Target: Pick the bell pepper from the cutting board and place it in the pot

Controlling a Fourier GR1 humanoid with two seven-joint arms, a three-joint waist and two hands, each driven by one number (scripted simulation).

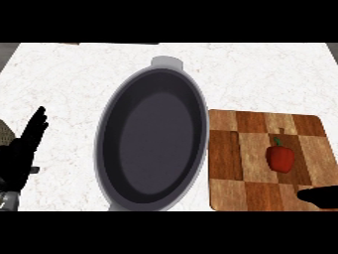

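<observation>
Hovering my right hand (331, 194) (fingers spread, holding nothing) beside the pepper (280, 158) on the board (237, 168); a glancing touch may roll it away from the pot (153, 139).

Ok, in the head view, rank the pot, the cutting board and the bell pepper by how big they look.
Largest to smallest, as they look:
1. pot
2. cutting board, clearly smaller than the pot, though its lower edge may be cut off
3. bell pepper, by far the smallest, lying on the board

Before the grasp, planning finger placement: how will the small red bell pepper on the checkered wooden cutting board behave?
The small red bell pepper looks rounded and glossy, so it may roll or slip. It probably keeps its shape and is light. Its thin green stem seems a poor hold.
</observation>
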